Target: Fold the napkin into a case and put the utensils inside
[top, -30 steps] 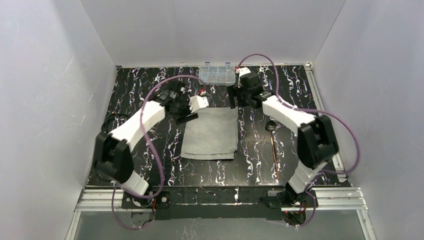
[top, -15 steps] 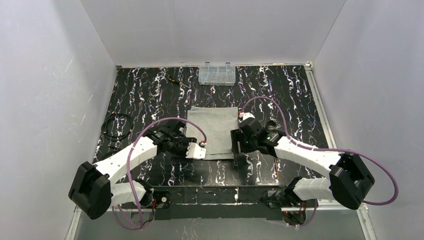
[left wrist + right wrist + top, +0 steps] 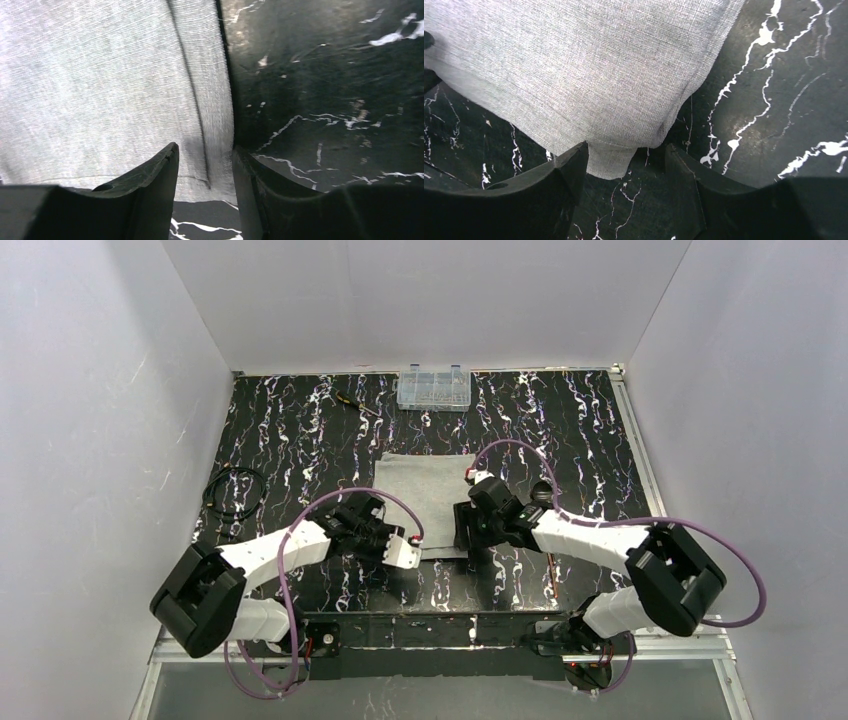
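The napkin (image 3: 420,490) lies flat and folded in layers on the black marbled table, mid-table. My left gripper (image 3: 405,552) is low at its near-left corner. In the left wrist view the jaws are open and straddle the napkin's layered edge (image 3: 215,130), without clamping it (image 3: 202,150). My right gripper (image 3: 463,530) is at the near-right corner. It is open, and a small flap of the napkin (image 3: 611,160) lies between its fingers (image 3: 626,147). The utensils show as a dark spoon head (image 3: 541,490) right of the napkin and part of its handle; my right arm hides the middle.
A clear plastic compartment box (image 3: 433,388) stands at the far edge, with a small screwdriver (image 3: 352,403) to its left. A black cable coil (image 3: 232,495) lies at the left side of the table. White walls close in three sides.
Both arms have swung from the napkin's far edge back to its near corners and dropped low. Both pairs of jaws have narrowed.
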Robot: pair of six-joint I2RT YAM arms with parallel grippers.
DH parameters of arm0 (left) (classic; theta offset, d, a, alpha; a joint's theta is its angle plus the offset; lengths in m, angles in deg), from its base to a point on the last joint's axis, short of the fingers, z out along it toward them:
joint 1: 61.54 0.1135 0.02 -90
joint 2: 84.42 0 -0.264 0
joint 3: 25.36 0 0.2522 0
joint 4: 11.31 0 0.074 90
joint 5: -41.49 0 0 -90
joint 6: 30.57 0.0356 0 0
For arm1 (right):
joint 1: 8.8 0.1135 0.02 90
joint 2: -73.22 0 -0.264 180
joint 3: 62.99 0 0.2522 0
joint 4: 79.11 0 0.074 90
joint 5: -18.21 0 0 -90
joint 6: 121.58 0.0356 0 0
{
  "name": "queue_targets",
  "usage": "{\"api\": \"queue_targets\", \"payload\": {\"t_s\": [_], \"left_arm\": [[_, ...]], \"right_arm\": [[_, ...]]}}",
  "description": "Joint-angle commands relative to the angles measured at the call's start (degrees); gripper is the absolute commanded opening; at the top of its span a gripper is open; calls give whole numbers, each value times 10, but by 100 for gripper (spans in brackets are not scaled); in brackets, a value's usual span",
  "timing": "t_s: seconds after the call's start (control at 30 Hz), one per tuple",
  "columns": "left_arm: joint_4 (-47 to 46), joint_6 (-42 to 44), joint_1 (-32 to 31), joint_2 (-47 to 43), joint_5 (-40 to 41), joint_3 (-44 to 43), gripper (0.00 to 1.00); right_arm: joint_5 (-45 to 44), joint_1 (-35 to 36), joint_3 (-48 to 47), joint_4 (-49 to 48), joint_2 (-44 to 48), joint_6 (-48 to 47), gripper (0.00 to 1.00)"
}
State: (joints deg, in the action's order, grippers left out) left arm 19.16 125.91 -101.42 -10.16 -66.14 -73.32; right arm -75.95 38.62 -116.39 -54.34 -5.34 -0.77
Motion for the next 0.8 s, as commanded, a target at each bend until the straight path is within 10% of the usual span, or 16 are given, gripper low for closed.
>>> {"api": "queue_targets", "payload": {"t_s": [0.0, 0.33, 0.77], "left_arm": [[-54, 1, -1, 8, 31, 18, 40], [-67, -60, -3, 62, 73, -29, 14], [43, -90, 15, 63, 0, -92, 0]], "right_arm": [[15, 3, -21, -35, -24, -11, 62], [25, -1, -57, 5, -32, -4, 27], [82, -34, -57, 69, -6, -4, 74]]}}
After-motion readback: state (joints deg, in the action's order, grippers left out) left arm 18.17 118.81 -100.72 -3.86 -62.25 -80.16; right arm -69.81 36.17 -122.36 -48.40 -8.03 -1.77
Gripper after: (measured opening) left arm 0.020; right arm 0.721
